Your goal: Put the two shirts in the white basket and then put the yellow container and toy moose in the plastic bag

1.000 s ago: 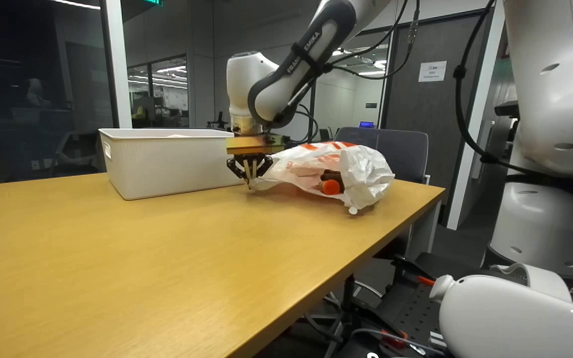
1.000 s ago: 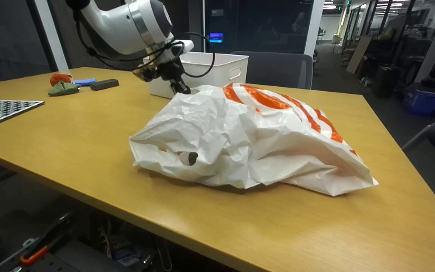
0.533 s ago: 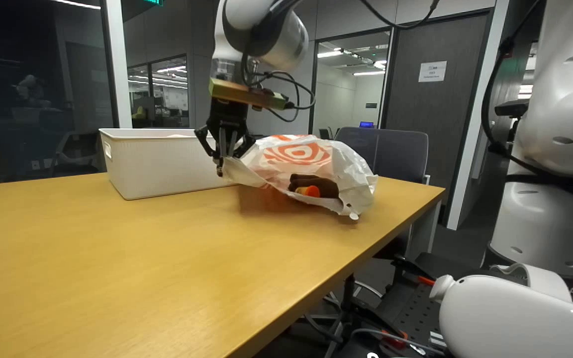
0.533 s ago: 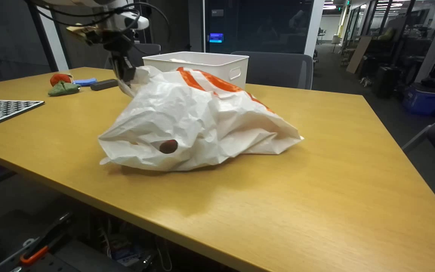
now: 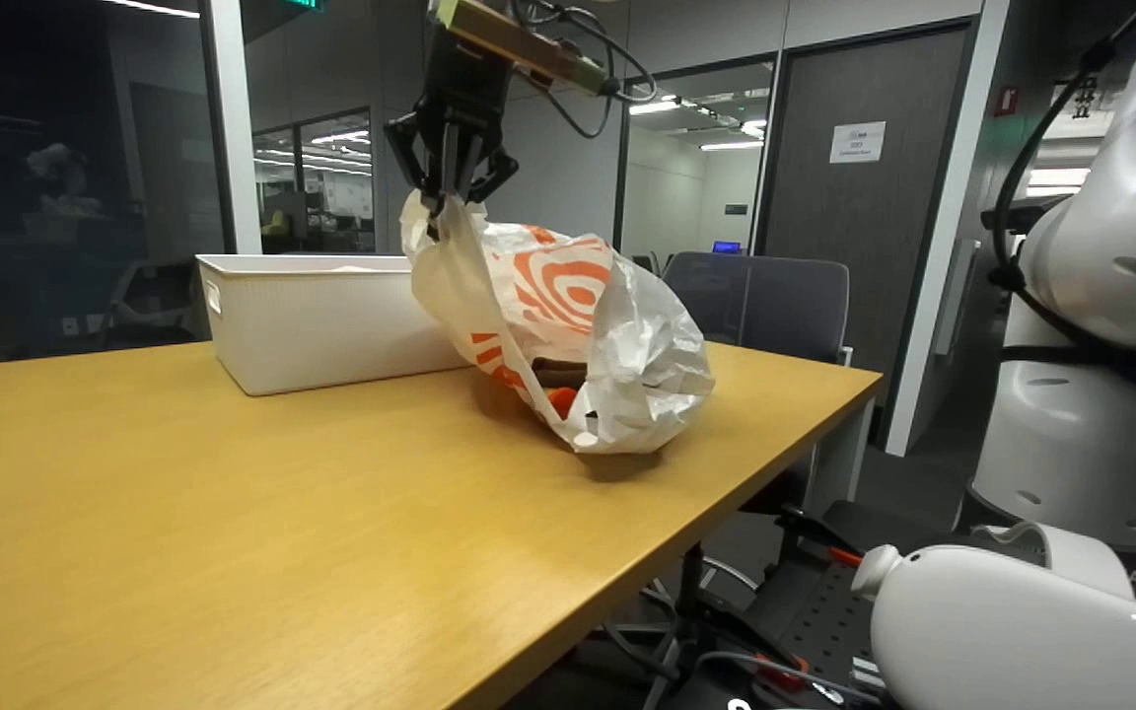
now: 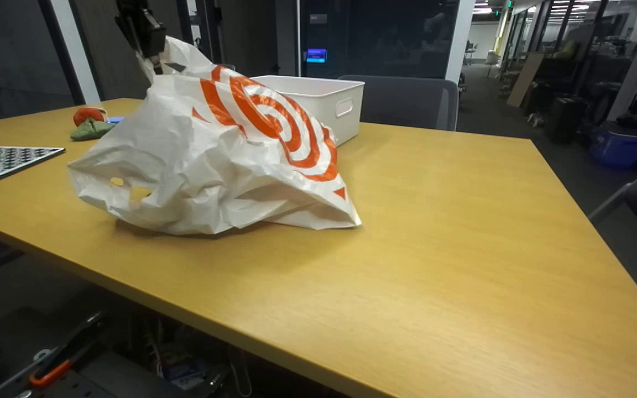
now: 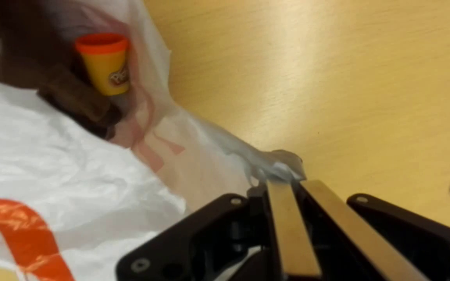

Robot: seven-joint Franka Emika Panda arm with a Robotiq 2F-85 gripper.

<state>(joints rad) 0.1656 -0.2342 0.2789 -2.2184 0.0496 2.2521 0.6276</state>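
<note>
Between the fingers [image 7: 292, 230], a pinched edge of the plastic bag [image 6: 213, 157].

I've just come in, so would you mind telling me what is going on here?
The robot's black gripper is shut on the edge of a thin white plastic bag with orange-red print, holding that edge up. Inside the bag lie a small orange-lidded yellow container and a dark brown plush toy, only partly visible. A long rectangular white basket stands nearby, its contents mostly hidden.

wht, orange-red-ringed plastic bag [image 6: 202, 166], yel container [image 7: 107, 72] w/ orange lid [image 7: 102, 43], dk brn moose [image 7: 74, 91], wht basket [image 5: 331, 320]
</note>
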